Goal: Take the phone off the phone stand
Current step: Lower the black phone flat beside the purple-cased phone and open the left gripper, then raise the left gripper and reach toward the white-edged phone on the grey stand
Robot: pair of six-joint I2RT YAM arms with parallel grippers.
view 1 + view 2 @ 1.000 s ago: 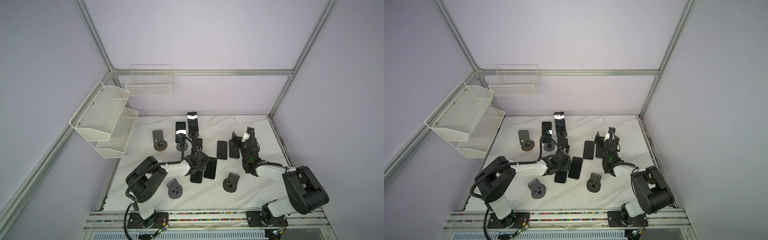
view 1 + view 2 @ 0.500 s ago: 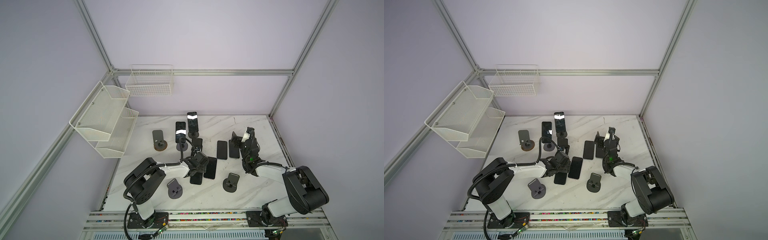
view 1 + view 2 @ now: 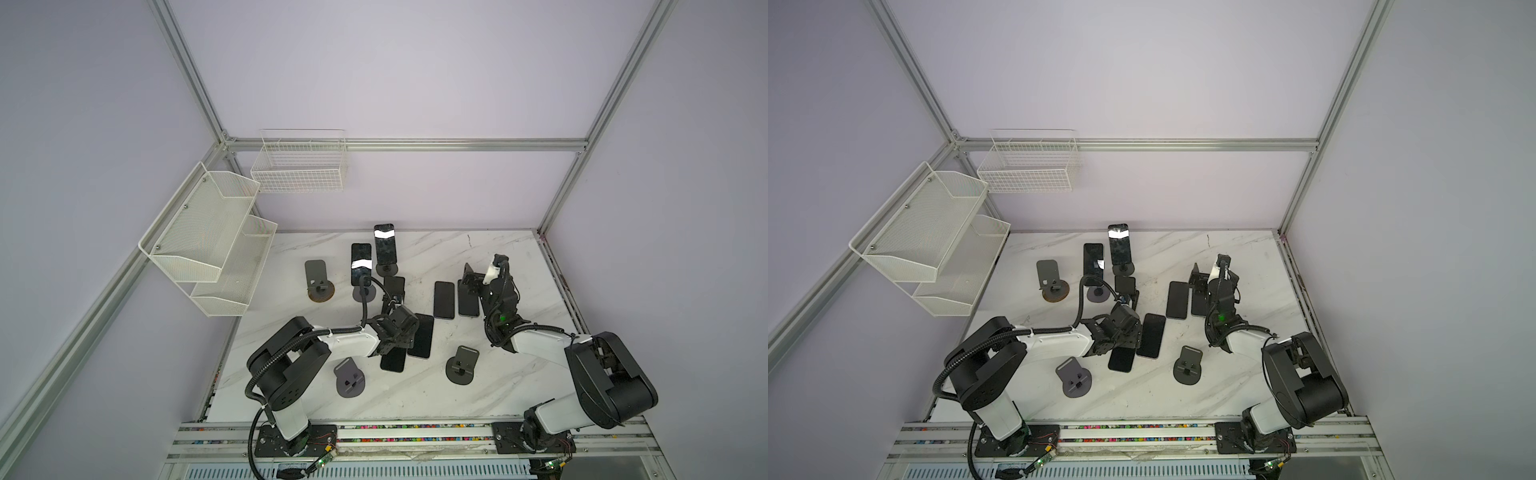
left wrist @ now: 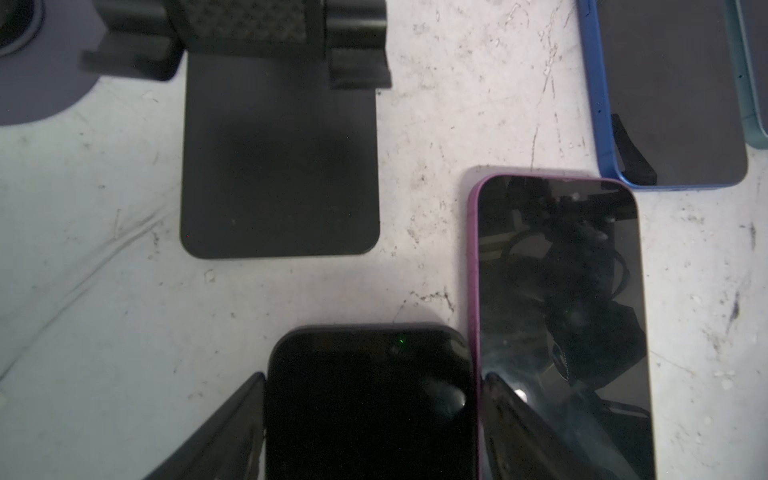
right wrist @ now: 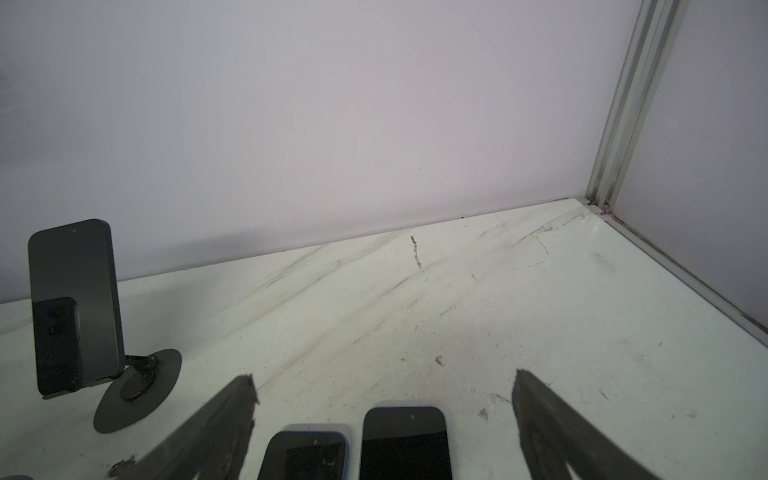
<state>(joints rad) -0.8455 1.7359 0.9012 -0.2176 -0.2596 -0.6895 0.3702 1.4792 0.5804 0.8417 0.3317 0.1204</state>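
Near the middle of the white marble-patterned tabletop [image 3: 519, 386], the left gripper [image 4: 374, 376] sits low over a black slab-shaped phone [image 4: 370, 415] that lies flat, screen up, on the surface. Its two dark fingers [image 4: 232, 428] flank the phone's long sides and sit close against them. The wrist view does not settle whether they are pressing the phone or standing just free of it.

The phone is off the black folding phone stand with a rectangular base [image 4: 278, 166], which stands empty just beyond the phone's top edge and apart from it. A purple-edged phone with a dark screen [image 4: 557, 311] lies flat right beside the black one, their long edges nearly touching.

Farther right, the right gripper [image 5: 384, 376] hovers with its jaws spread wide and nothing between them. It hangs above a blue-edged phone [image 5: 303, 457] and a dark-framed phone [image 5: 405, 444], which lie side by side on the table.

In both top views, a dark phone with a white glare band [image 3: 360, 264] and a rearmost dark phone [image 3: 384, 245] lean upright on round-based stands near the back wall. A grey round-based stand [image 3: 461, 365] sits empty toward the front.
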